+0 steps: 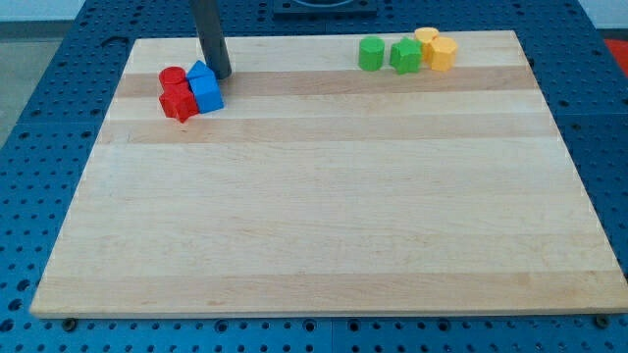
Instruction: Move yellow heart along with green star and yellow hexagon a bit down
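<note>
1. My tip (220, 75) is resting on the wooden board (324, 245) near its top-left corner, just beside the upper right of a blue block (205, 88). It is a bare rod, so it is grasping nothing; whether it is actually touching the blue block I cannot tell.

2. Two red blocks are sitting against the blue one's left: a red cylinder (173, 77) toward the top edge and a red block (179, 103) of unclear shape below it. None of these belong to the task.

3. The task's blocks are sitting well apart from my tip, close to the board's top edge toward the top-right corner. The green star (404, 55) is touching the yellow pair on its right: one yellow block (426, 38) nearer the top edge and one (443, 53) just below and right of it. Which is the yellow heart and which the yellow hexagon is probably too small to call here.

4. A green cylinder (370, 53) is standing just beside the star's left and should stay put.

5. To do this well, I judge the tip should be travelling right along the top edge, clear of the blue block, getting above the yellow blocks, then pushing gently toward the bottom edge, centred so the cluster is not splitting.
</note>
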